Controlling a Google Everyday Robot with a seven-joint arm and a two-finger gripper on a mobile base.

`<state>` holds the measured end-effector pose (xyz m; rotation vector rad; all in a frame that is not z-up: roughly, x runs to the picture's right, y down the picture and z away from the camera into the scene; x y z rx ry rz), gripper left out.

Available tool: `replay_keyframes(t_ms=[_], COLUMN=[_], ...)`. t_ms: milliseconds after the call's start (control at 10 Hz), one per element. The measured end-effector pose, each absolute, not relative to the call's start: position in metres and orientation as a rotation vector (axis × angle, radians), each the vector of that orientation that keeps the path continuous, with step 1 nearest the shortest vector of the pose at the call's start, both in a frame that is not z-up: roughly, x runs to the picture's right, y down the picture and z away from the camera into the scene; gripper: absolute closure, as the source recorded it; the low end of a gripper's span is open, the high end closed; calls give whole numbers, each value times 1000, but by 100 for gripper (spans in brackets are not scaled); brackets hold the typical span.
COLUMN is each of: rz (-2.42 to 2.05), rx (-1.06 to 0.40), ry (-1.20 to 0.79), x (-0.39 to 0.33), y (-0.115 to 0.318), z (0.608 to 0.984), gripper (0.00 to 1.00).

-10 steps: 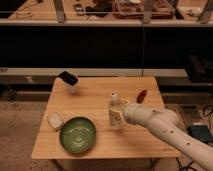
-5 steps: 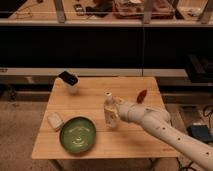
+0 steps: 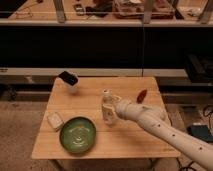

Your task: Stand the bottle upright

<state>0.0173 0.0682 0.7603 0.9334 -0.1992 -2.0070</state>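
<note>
The cream-white bottle is held upright above the middle of the wooden table, just right of the green plate. Its cap points up and its upper middle sits in my gripper. The gripper reaches in from the lower right at the end of the white arm and is shut on the bottle's upper middle. The bottle's base is in view below the gripper.
A green plate lies front left, with a flat whitish block beside it. A white cup with a black top lies tipped at the back left. A small reddish-brown object sits at the back right. Dark shelving runs behind the table.
The gripper and bottle have shifted slightly left, towards the plate. The bottle's tilt has hardly changed.
</note>
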Motion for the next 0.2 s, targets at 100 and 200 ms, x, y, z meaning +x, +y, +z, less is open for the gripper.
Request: replay_keyframes(t_ms=[100, 200], rz=[-2006, -2007], rx=[942, 950], ry=[-191, -184], x=[16, 14], y=[68, 70], z=[761, 762], gripper=[82, 82])
